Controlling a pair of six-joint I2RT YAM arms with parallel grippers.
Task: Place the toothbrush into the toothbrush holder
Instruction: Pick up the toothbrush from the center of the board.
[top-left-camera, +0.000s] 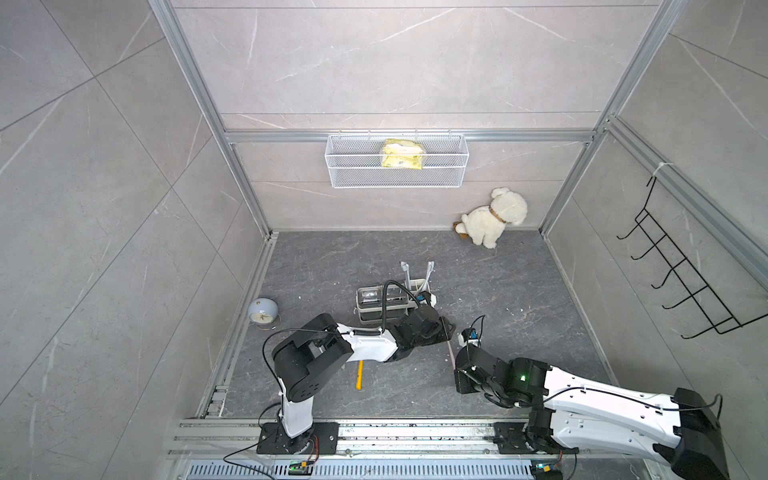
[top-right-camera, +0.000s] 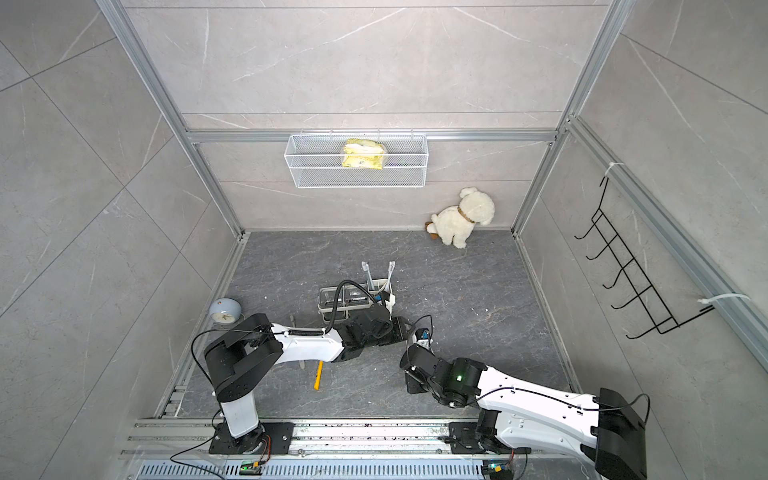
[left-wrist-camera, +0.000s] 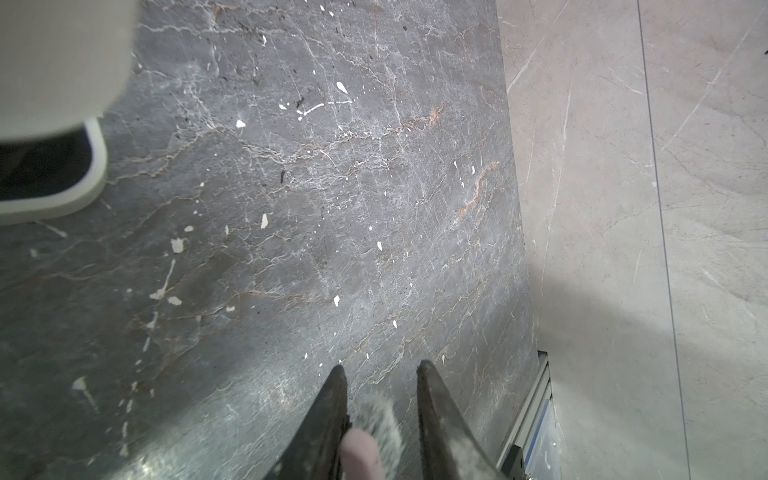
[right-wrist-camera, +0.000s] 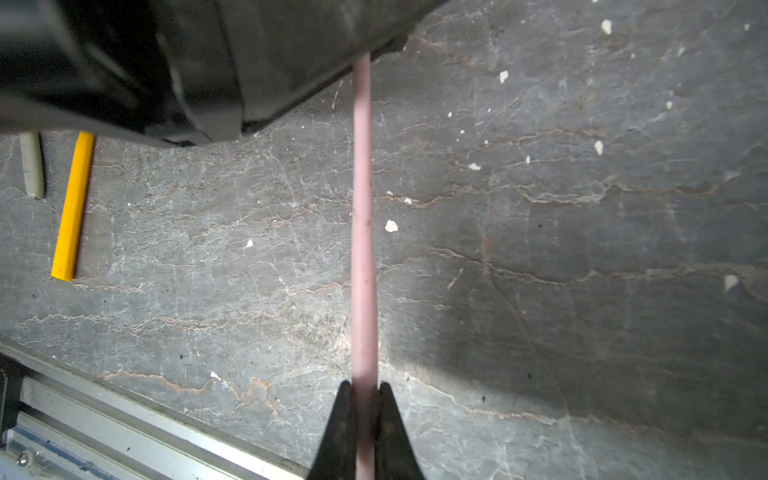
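Observation:
The pink toothbrush (right-wrist-camera: 362, 249) hangs level above the dark floor, and a short piece of its handle (top-left-camera: 451, 353) shows in a top view. My right gripper (right-wrist-camera: 365, 386) is shut on the handle. At the far end, my left gripper (left-wrist-camera: 380, 365) stands around the bristle head (left-wrist-camera: 365, 440). One finger touches the pink head, and a narrow gap shows between the bristles and the other finger. The white toothbrush holder (top-left-camera: 365, 309) (top-right-camera: 328, 309) stands just behind the left gripper (top-left-camera: 448, 326), with two toothbrushes (top-left-camera: 405, 272) upright in its slotted end.
A yellow stick (top-left-camera: 359, 374) (right-wrist-camera: 72, 208) and a grey one (right-wrist-camera: 32, 166) lie on the floor under the left arm. A blue clock (top-left-camera: 262, 311) sits at the left wall, a plush dog (top-left-camera: 494, 218) at the back right. A wire mesh basket (top-left-camera: 397, 160) hangs on the back wall.

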